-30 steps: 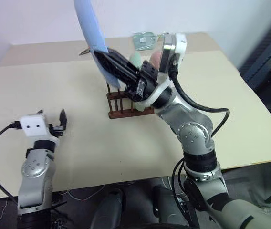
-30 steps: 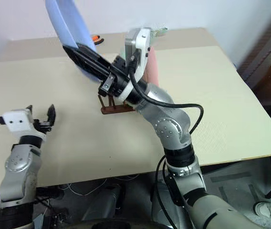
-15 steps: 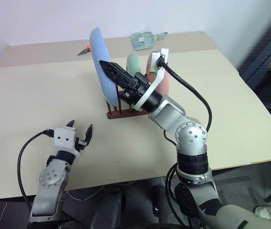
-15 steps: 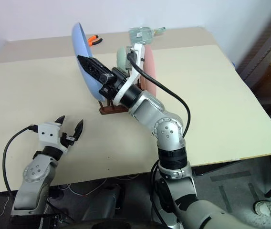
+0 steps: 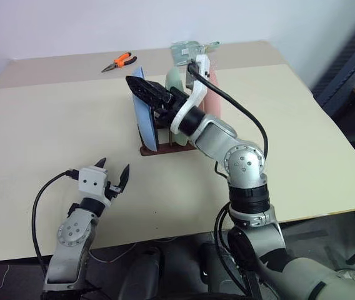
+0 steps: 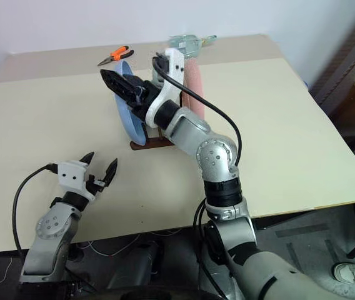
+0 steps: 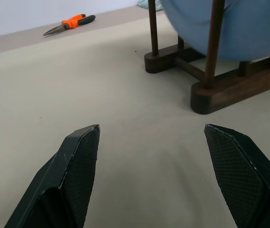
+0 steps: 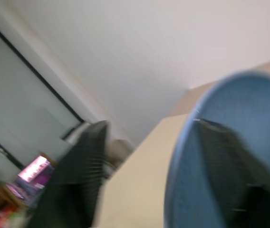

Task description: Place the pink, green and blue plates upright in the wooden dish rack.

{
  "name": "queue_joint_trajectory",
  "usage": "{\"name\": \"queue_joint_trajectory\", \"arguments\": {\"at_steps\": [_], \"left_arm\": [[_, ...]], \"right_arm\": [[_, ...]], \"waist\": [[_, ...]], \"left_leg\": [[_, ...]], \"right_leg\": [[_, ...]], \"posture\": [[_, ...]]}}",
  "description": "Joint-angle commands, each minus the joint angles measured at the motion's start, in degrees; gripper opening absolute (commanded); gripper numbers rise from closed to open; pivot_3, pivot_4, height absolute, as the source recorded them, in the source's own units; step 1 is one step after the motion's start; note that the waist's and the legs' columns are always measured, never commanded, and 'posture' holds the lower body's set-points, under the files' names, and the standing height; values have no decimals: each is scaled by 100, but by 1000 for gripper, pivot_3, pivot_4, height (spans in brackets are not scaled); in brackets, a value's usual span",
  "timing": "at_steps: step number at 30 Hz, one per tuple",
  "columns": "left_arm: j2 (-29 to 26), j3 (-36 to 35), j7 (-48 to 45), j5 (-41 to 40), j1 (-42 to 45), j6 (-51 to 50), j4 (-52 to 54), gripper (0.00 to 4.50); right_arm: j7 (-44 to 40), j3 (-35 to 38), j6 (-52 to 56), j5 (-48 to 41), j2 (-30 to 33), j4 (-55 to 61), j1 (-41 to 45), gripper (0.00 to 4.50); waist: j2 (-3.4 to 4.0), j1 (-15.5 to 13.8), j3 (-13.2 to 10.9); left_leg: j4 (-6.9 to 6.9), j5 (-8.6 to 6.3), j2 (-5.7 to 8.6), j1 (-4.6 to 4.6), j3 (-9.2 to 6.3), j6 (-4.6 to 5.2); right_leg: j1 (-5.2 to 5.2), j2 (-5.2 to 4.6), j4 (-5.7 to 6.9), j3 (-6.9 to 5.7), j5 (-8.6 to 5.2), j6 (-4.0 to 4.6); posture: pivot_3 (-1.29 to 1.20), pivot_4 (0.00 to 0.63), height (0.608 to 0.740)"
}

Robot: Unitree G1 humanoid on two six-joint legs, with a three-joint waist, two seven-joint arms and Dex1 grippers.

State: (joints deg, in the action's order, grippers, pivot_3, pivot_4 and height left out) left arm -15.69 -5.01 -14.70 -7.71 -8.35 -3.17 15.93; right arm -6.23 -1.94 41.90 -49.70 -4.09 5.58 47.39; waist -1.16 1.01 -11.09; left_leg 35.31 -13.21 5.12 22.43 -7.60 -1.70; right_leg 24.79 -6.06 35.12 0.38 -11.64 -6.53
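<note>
**Blue plate in the rack, right fingers spread at its rim**

Nearest, the left gripper [image 5: 114, 176] hovers low over the bare surface [image 5: 52, 131], fingers open and empty; the rack lies toward its 1 o'clock. The wooden rack [image 5: 165, 145] holds the blue plate [image 5: 145, 122] upright in its left end slot. The right gripper [image 6: 122, 87] is at the plate's top edge, fingers spread with one on each side; any contact is too blurred to tell. To the blue plate's right stand the green plate [image 5: 175, 80] and pink plate [image 6: 195, 94], partly hidden by the arm. Pliers [image 5: 119, 61] lie at 11 o'clock, far back.
</note>
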Motion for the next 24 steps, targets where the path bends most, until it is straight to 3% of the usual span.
{"name": "queue_joint_trajectory", "arguments": {"at_steps": [1,6,9,12,16,20,24], "left_arm": [[15,51,-45,20,-32,71,250,3589],[11,82,-46,69,-32,75,231,3589],[-52,42,-23,150,-3,102,143,3589],[-111,0,-12,228,58,118,4,3589],[-207,-16,-72,274,129,123,-229,3589],[-257,-10,-100,264,227,139,-442,3589],[-262,-19,-103,280,281,127,-520,3589]], "right_arm": [[-561,-232,-384,545,305,365,358,3316],[-1690,-394,-1151,1526,1545,807,572,3316],[-2199,394,-1373,1476,2518,1082,343,3316],[-2147,1188,-1329,1452,3167,879,-60,3316],[-2200,1684,-1496,2200,4077,230,-1269,3316],[-2624,1397,-2155,2879,4375,-187,-2612,3316],[-2847,1306,-2655,3046,4179,-524,-3119,3316]], "waist": [[0,-1,0],[-1,-26,0],[-2,-51,1],[-5,-63,2],[-7,-67,4],[3,-37,0],[23,-5,-6]], "left_leg": [[0,0,0,0,0,0],[2,0,0,2,2,0],[3,0,1,7,3,0],[3,0,1,7,3,0],[2,0,0,4,15,0],[0,-1,-3,1,39,2],[4,-1,-7,-10,71,3]], "right_leg": [[0,0,0,0,0,0],[-3,0,-3,-1,0,-1],[-5,-2,-12,-2,0,-3],[-13,-4,-19,-4,-1,-3],[-19,-6,-26,-4,-9,11],[-19,-9,-27,-2,-8,11],[-18,-9,-19,21,-8,10]], "posture": [[0,150,739],[0,150,739],[0,150,739],[0,150,739],[0,150,739],[0,150,739],[0,150,739]]}}
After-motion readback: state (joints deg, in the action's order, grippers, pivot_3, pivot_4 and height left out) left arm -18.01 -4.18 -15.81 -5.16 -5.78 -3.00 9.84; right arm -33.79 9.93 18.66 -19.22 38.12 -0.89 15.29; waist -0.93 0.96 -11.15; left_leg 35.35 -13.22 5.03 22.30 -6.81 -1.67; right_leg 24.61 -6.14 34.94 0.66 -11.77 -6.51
